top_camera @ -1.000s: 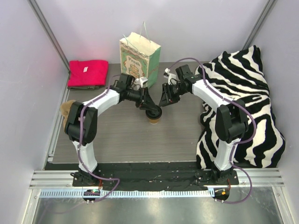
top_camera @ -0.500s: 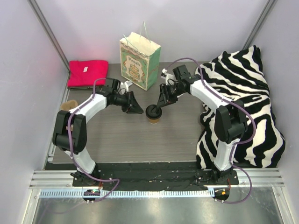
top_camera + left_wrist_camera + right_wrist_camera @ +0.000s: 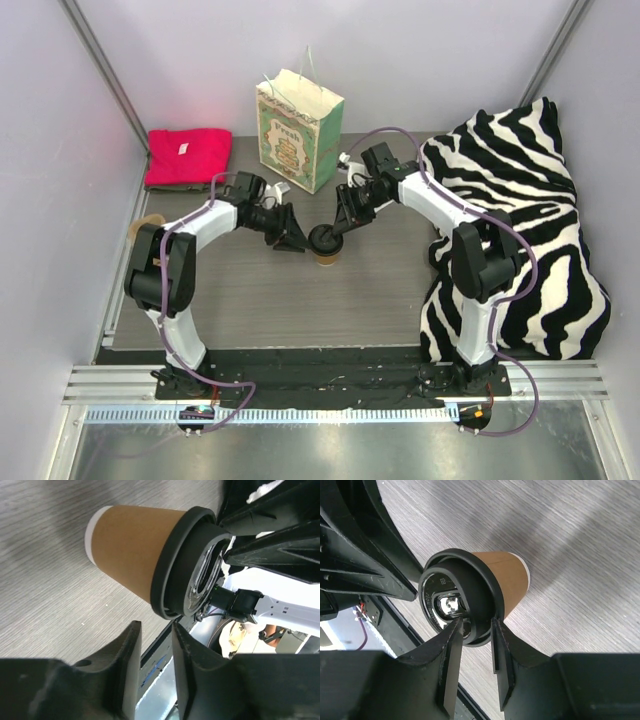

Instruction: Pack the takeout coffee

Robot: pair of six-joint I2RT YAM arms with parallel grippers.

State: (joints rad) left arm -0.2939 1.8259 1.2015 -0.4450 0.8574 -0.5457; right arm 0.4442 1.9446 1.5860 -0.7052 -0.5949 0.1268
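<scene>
The tan paper cup (image 3: 328,259) stands upright on the grey table with its black lid (image 3: 324,238) on top. In the right wrist view my right gripper (image 3: 474,625) straddles the rim of the lid (image 3: 451,600), one finger inside the rim and one outside, part open; the cup wall (image 3: 509,576) shows behind. It reaches the cup from the far right (image 3: 336,227). My left gripper (image 3: 293,238) is just left of the cup. Its jaws (image 3: 156,627) stand a narrow gap apart and empty, short of the cup (image 3: 132,547) and the lid (image 3: 186,565).
A white-and-green paper bag (image 3: 298,130) with handles stands open behind the cup. A red folded cloth (image 3: 187,157) lies at the far left. A zebra-striped blanket (image 3: 520,220) fills the right side. A tan object (image 3: 148,220) shows partly behind the left arm.
The left gripper left the top of the cup, drew back left, then came back close to it. The right gripper moved in from the right onto the lid's rim.
</scene>
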